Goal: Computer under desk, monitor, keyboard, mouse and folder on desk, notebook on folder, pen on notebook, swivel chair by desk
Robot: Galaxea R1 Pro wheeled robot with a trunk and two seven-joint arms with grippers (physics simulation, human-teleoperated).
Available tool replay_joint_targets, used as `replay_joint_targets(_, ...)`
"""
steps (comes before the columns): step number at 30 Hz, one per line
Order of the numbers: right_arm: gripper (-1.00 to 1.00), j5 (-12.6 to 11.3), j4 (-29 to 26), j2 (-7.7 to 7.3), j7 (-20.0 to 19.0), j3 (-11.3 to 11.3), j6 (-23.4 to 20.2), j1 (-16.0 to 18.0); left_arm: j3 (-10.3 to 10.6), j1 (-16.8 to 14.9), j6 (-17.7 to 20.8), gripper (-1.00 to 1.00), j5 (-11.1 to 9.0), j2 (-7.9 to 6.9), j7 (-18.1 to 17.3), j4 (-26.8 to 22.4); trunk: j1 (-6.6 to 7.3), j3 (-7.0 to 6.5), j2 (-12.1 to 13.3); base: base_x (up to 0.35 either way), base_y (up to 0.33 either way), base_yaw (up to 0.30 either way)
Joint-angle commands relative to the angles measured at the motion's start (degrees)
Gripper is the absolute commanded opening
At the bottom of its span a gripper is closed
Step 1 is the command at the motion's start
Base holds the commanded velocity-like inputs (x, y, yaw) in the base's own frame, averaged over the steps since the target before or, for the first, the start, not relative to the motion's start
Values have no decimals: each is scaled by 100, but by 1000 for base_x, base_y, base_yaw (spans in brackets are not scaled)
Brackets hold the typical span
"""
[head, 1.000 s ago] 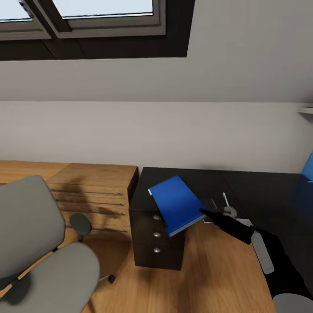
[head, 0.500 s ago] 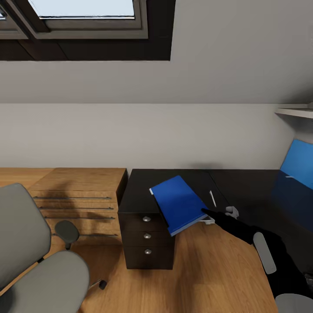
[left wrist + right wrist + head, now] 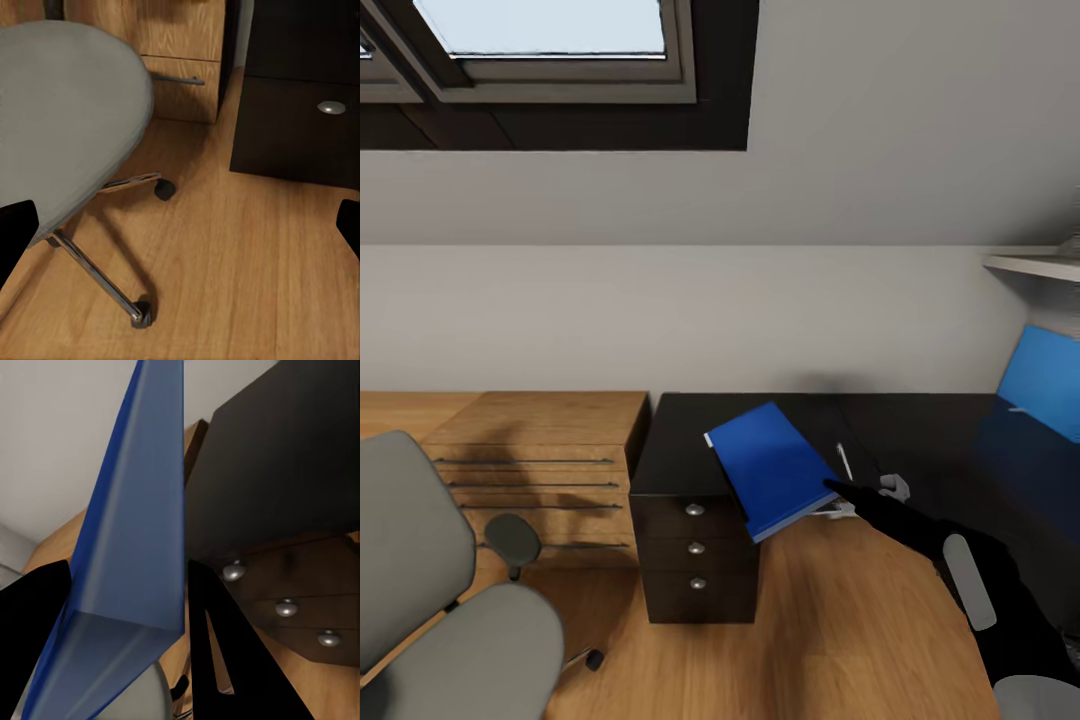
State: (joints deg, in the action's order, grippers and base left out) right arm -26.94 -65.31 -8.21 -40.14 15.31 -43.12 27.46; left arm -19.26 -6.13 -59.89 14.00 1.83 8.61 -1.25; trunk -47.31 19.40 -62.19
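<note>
The blue folder [image 3: 770,470] hangs tilted over the near-left corner of the black-topped desk [image 3: 930,435], above its dark drawer unit [image 3: 695,545]. My right gripper [image 3: 828,488] is shut on the folder's edge. In the right wrist view the folder [image 3: 142,532] is clamped between the two black fingers [image 3: 225,660], with the desk top [image 3: 285,465] behind. A thin pale pen [image 3: 844,460] lies on the desk just past the folder. The grey swivel chair [image 3: 420,570] stands at the lower left. My left gripper [image 3: 184,225] is open above the floor beside the chair seat [image 3: 67,112].
A light-wood dresser [image 3: 540,450] stands against the desk's left side. The desk's blue back panel [image 3: 1045,380] and a wall shelf [image 3: 1030,265] are at the right. A small pale object [image 3: 895,488] lies by my right gripper. The chair's chrome base [image 3: 97,277] spreads over the wooden floor.
The whole view has swung to the right, bringing the blue back panel and shelf into view. The folder stays held in my right gripper over the desk corner.
</note>
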Motion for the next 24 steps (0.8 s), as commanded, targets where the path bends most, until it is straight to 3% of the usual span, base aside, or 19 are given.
replay_joint_targets(1,-100,-4,1,-2,-11,7,-29,5,-13,-3,239,100,56,1,58,-4,22,-18,37,0,0,-156)
replay_joint_targets(13,-100,-4,8,-5,-11,251,-29,5,-16,-3,422,100,46,1,56,-7,286,-299,519,0,0,-199)
replay_joint_targets(16,-100,-4,28,-2,-11,415,-29,5,-16,-3,424,100,43,1,57,-7,352,-364,639,0,0,-237)
replay_joint_targets(24,-100,11,290,-8,-40,901,-22,5,-16,-3,425,100,42,1,54,-7,352,-370,639,0,0,-86)
